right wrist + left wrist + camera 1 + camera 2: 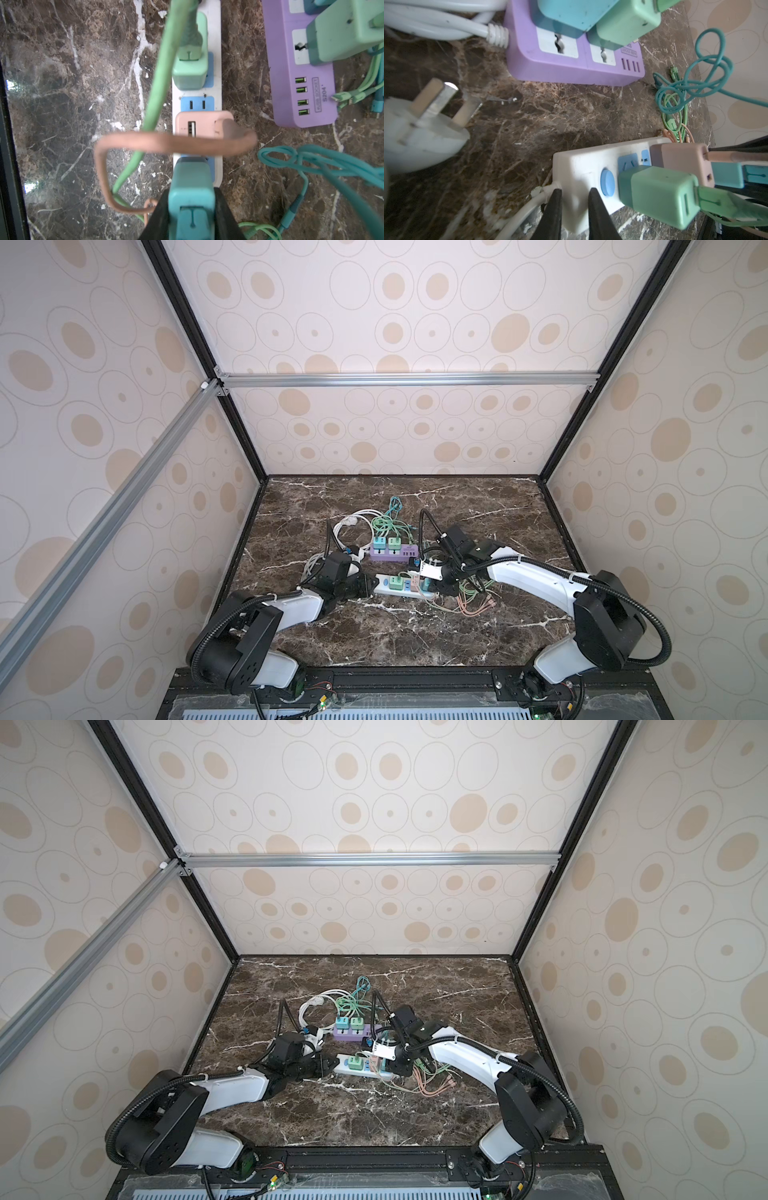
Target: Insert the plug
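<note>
right claw is clamped tight on the teal cube-shaped plastic charger plug, one black finger on each side of it. The plug sits right between the fingers and pokes out past the tips. Its far face is down over the last blue socket at the end of the white plastic power strip. Can't tell from here if the prongs are actually in or just resting on it

Next along the strip from the teal one is a pink square charger with its pink cable looping across. Then comes a bare blue two-slot socket, then a mint green charger already plugged in

The left claw is at the opposite end of the strip. It's nearly closed, pinching the corner where the white cord comes out, just beside the round blue switch

A purple plastic power strip lies beside the white one, apart from it, with a teal and a mint charger in it. A loose white three-pin plug lies off past the strip's cord end on the brown marble tabletop
</note>
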Controlling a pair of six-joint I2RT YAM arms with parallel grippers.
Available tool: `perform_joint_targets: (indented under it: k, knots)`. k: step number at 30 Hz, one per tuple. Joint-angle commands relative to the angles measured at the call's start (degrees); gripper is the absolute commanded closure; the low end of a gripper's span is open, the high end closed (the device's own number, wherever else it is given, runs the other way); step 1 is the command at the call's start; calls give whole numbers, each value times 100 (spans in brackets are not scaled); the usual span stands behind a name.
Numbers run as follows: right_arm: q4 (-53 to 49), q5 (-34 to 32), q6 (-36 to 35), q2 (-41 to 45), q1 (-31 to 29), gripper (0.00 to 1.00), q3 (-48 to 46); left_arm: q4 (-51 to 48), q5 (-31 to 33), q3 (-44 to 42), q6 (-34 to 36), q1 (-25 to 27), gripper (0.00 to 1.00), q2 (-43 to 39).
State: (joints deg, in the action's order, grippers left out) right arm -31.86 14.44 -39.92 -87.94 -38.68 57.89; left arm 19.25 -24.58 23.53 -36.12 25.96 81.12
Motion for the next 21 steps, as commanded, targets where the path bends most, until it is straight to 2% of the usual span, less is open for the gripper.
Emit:
perform_joint_targets:
  k: [1,11,21]
  knots:
    - [-173,144,-55,-83,-103,85,-85,-350,25,30,149,-29,77,170]
    - [-172,137,-34,-162,-175,85,-71,-202,6,55,157,-36,78,212]
    - [-214,-310,-125,-160,-170,85,-140,-270,32,90,189,-56,78,184]
